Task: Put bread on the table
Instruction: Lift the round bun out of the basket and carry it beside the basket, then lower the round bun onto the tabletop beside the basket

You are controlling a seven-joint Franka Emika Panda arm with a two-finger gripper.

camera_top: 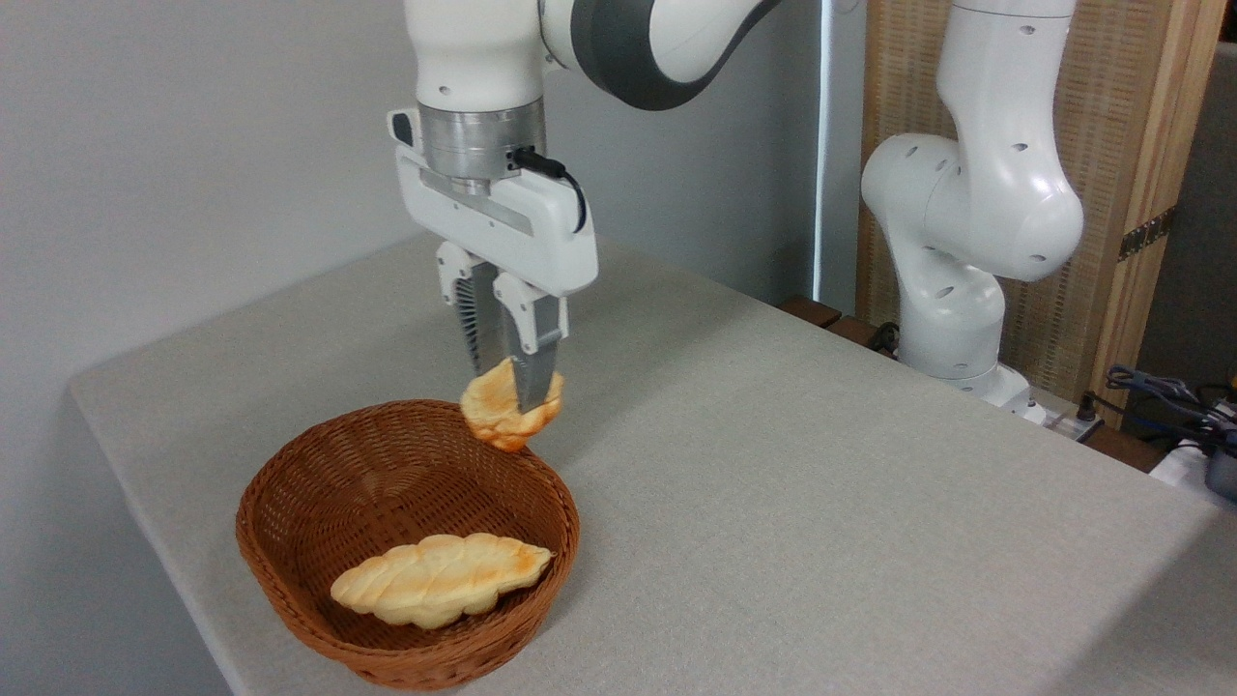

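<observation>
One gripper [510, 379] clamped on one bun [509, 406], held in the air above the far rim of one basket [290, 541] holding one braided loaf [440, 578], on one surface [821, 483].

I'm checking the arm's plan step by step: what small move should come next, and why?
Probably carry the bread sideways to the right, clear of the basket. The gripper is shut on it, hanging above the basket's far rim, with bare table to that side; lowering here would likely set it on the rim.

Arm bent overhead; hand [510, 379] points down (fingers partly open).
</observation>
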